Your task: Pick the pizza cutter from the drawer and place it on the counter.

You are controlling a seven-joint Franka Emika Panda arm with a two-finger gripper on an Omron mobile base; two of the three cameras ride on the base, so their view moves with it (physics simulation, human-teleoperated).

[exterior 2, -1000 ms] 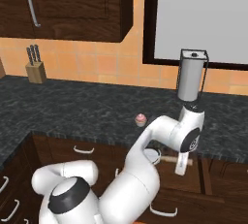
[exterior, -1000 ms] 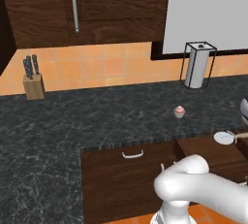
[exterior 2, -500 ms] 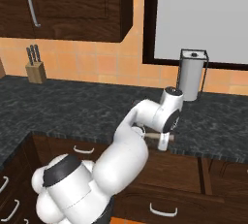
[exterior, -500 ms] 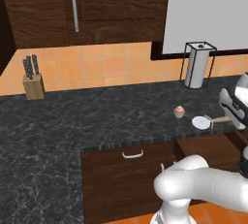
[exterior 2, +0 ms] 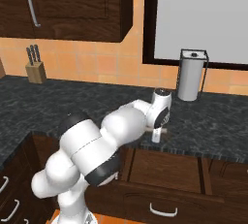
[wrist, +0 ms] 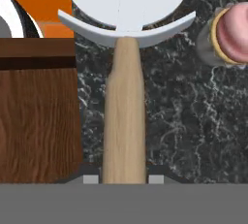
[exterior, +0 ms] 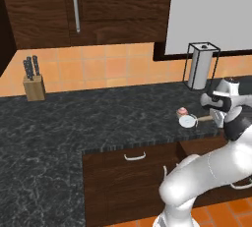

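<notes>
Now I'm holding my claw clamped on the cutter, lowering it flat onto the bench, clear of the cupcake.

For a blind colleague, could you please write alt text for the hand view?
The claw grips the tan handle of the pizza cutter, its round white blade pointing up over the black speckled counter. A pink-topped cupcake is at upper right; the brown drawer is at left.

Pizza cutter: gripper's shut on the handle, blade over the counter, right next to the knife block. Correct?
Not the knife block. The gripper is shut on the pizza cutter over the counter, but beside the blade sits the cupcake. The left base view shows the knife block far off.
</notes>
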